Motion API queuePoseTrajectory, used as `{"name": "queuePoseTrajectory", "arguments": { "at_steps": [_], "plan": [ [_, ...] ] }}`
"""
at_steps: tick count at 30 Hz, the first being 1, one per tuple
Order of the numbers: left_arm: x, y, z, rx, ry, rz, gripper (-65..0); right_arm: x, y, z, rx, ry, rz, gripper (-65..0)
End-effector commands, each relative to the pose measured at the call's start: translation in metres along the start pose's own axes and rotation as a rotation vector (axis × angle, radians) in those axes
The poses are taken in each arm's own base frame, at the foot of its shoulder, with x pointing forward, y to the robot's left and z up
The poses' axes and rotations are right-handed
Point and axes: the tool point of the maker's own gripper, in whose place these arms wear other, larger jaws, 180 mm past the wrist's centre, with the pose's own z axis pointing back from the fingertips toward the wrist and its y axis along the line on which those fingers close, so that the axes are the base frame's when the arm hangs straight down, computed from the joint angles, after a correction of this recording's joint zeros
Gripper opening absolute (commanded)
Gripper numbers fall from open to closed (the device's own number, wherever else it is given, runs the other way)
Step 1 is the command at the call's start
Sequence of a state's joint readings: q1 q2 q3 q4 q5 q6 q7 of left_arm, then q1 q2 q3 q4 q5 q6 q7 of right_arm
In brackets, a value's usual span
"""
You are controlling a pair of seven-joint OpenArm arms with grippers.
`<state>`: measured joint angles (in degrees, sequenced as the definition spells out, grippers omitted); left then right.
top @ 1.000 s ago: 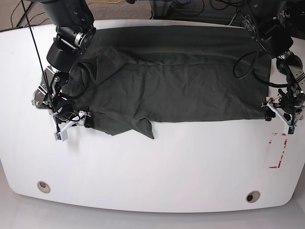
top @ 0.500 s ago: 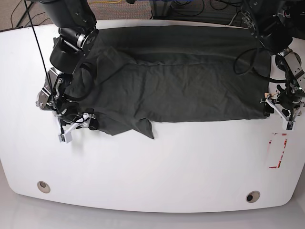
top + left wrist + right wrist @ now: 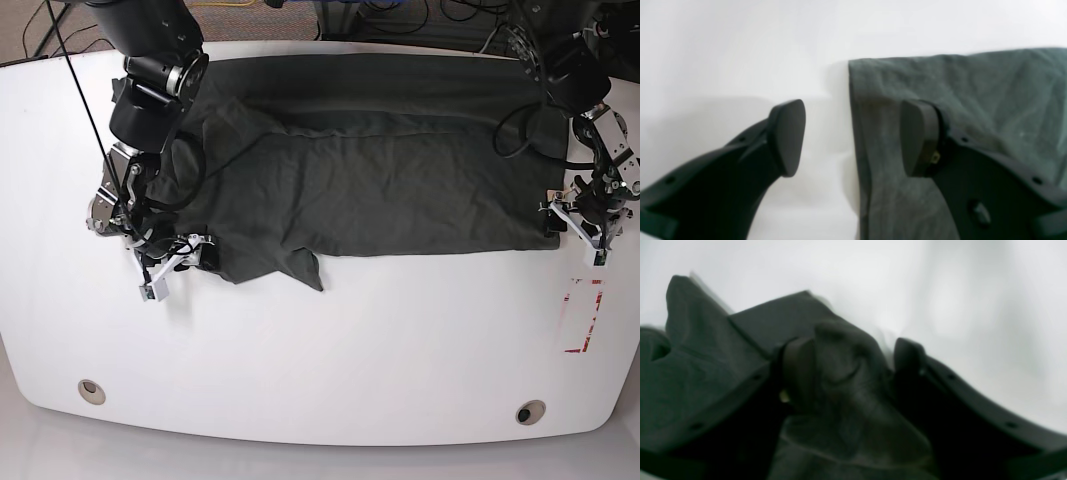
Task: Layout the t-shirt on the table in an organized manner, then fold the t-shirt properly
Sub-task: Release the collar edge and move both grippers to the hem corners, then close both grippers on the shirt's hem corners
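Observation:
The dark grey t-shirt [image 3: 380,170] lies spread across the far half of the white table [image 3: 330,350], wrinkled, with a flap [image 3: 305,268] pointing toward the near edge. At the shirt's left end my right gripper [image 3: 178,262] is low. In the right wrist view it [image 3: 853,363] is open, its fingers [image 3: 796,373] apart with a bunch of the t-shirt [image 3: 840,350] between them. My left gripper [image 3: 572,225] is at the shirt's right near corner. It [image 3: 852,136] is open and straddles the t-shirt's [image 3: 957,86] edge, one finger over cloth and one over bare table [image 3: 740,50].
Two round grommet holes [image 3: 91,391] [image 3: 530,412] sit near the front edge. A red-and-white marking [image 3: 583,315] lies at the right, just in front of my left gripper. Cables [image 3: 400,15] run behind the far edge.
My right gripper has slid right and toward the near edge along the shirt's left end, and its jaws have narrowed around cloth. My left gripper has shifted slightly inward and away from the near edge.

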<state>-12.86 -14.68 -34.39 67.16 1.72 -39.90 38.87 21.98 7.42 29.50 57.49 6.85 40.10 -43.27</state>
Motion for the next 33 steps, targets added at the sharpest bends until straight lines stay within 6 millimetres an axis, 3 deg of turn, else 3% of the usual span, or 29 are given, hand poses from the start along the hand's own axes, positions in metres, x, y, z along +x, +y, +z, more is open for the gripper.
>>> {"name": "queuePoseTrajectory", "arguments": {
  "at_steps": [1,8,14,21,28,33],
  "plan": [
    [0.025,0.002,0.003,0.002,-0.065,-0.023,-23.6,0.009,-0.005,0.005,-0.021,0.003,0.024,-39.8],
    [0.026,-0.002,0.002,-0.006,-0.066,-0.029,-23.6,-0.003,-0.003,0.003,-0.017,0.023,0.019,-52.0],
    [0.040,0.000,0.002,-0.003,-0.094,-0.030,-23.5,-0.005,-0.003,0.003,-0.018,0.026,0.018,-65.0],
    [0.040,-0.001,0.002,-0.004,-0.093,-0.028,-23.1,-0.012,-0.005,0.006,-0.026,0.032,0.022,-65.0],
    [0.019,-0.006,-0.011,-0.041,-0.037,0.014,-23.1,-0.008,-0.005,0.008,-0.030,0.022,0.030,-65.0],
    [0.019,-0.008,-0.016,-0.055,-0.050,0.032,-23.1,-0.008,-0.005,0.008,-0.031,0.021,0.031,-65.0]
  ]
}}
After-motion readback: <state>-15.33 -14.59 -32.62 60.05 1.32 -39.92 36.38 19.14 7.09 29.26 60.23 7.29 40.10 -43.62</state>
